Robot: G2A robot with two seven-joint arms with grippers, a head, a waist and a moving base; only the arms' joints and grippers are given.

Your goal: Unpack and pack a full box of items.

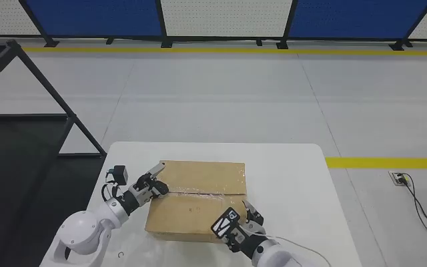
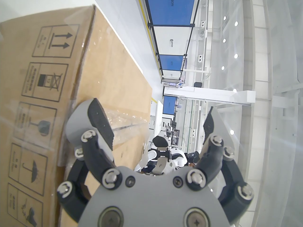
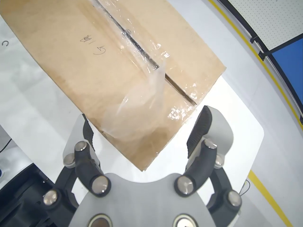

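Between left hand (image 1: pixel 160 179) and right hand (image 1: pixel 252 212), the taped box (image 1: pixel 200 200)

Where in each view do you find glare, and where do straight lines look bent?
Right wrist view: glints along the clear tape on the box, and the yellow floor line bows. Left wrist view: ceiling lamps flare; the blue panels run curved. Top view: faint sheen on the tape.

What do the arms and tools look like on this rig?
Both tools match: left tool and right tool have a grey metal base plate, black linkage bars with silver screws, and white-backed fingers with black textured pads. In the top view the left arm is white with rounded joint shells and a black cable by its wrist.
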